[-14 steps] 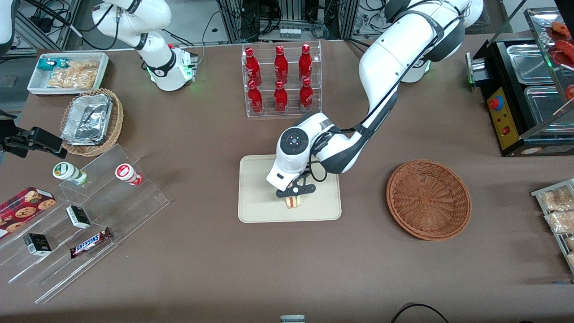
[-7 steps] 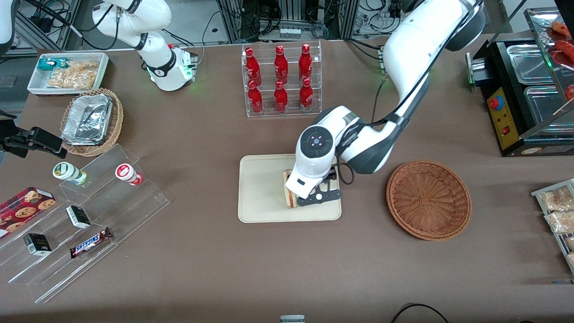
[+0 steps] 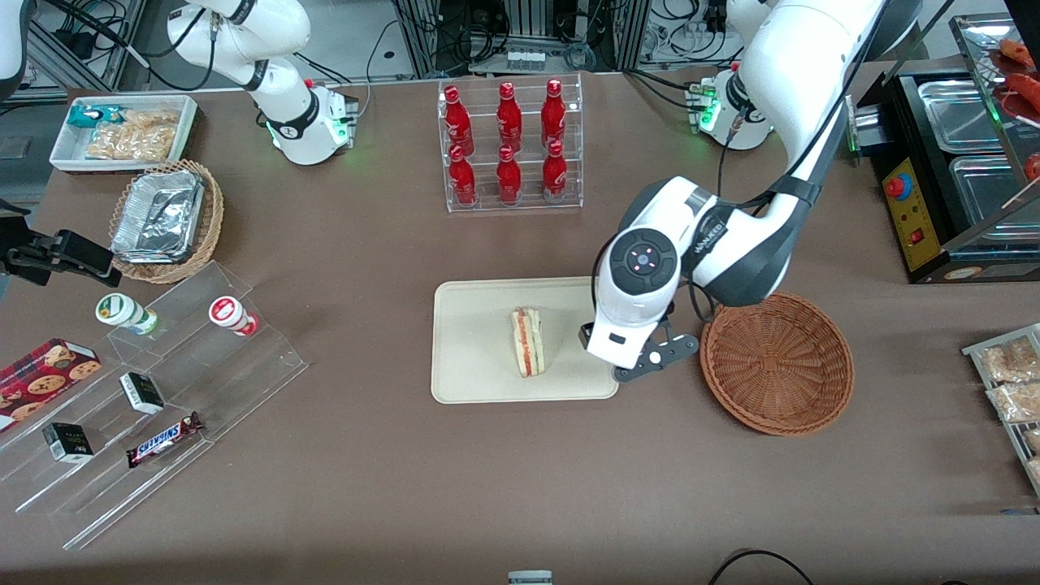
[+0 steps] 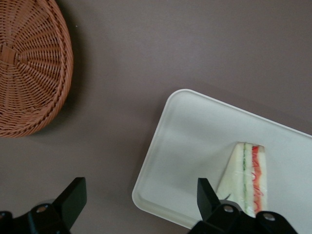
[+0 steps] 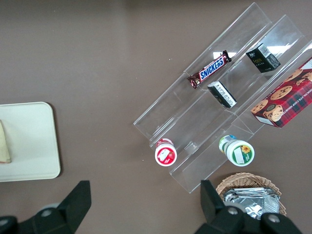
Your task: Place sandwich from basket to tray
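Observation:
The sandwich (image 3: 528, 341), a pale wedge with red and green filling, lies on the beige tray (image 3: 471, 357) with nothing holding it. It also shows in the left wrist view as the sandwich (image 4: 246, 175) on the tray (image 4: 195, 141). My left gripper (image 3: 624, 361) hovers open and empty over the tray's edge nearest the basket, between the two. Nothing lies between its fingers (image 4: 75, 192). The reddish-brown wicker basket (image 3: 776, 361) is empty and appears in the wrist view as the basket (image 4: 29, 68).
A clear rack of red bottles (image 3: 510, 146) stands farther from the camera than the tray. Toward the parked arm's end are a stepped acrylic shelf (image 3: 162, 390) with snacks, a tan basket of foil trays (image 3: 166, 219) and a white bin (image 3: 122, 134). A black appliance (image 3: 951, 171) sits at the working arm's end.
The gripper let go of the sandwich on the tray, rose and moved sideways toward the basket. The sandwich stays lying on the tray.

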Robot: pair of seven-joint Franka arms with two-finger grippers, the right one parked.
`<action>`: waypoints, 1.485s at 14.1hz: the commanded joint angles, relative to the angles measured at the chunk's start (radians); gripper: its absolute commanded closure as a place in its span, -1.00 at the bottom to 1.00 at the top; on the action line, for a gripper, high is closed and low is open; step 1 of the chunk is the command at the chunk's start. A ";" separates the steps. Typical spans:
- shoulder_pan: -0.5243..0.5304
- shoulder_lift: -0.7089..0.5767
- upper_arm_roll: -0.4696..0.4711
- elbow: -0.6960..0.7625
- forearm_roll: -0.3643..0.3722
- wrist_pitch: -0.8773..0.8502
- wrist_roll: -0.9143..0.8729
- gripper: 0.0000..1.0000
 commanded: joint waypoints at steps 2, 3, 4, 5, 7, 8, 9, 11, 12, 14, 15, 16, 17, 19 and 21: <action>0.000 -0.143 0.128 -0.157 -0.144 -0.003 0.195 -1.00; 0.000 -0.171 0.160 -0.190 -0.153 -0.001 0.241 -1.00; 0.000 -0.199 0.188 -0.223 -0.161 -0.001 0.279 -1.00; 0.000 -0.222 0.205 -0.244 -0.162 -0.003 0.307 -1.00; 0.010 -0.280 0.222 -0.301 -0.162 -0.003 0.373 -1.00; 0.114 -0.314 0.190 -0.332 -0.162 -0.003 0.410 -1.00; 0.208 -0.346 0.093 -0.344 -0.162 -0.012 0.456 -1.00; 0.316 -0.390 0.041 -0.346 -0.164 -0.088 0.546 -1.00; 0.333 -0.424 0.042 -0.347 -0.164 -0.116 0.612 -1.00; 0.397 -0.484 0.042 -0.362 -0.164 -0.156 0.729 -1.00; 0.418 -0.519 0.042 -0.372 -0.165 -0.171 0.791 -1.00; 0.446 -0.547 0.042 -0.376 -0.164 -0.188 0.847 -1.00; 0.466 -0.576 0.046 -0.376 -0.165 -0.207 0.891 -1.00; 0.477 -0.619 0.084 -0.366 -0.168 -0.239 0.954 -1.00; 0.462 -0.638 0.134 -0.340 -0.176 -0.289 0.981 -1.00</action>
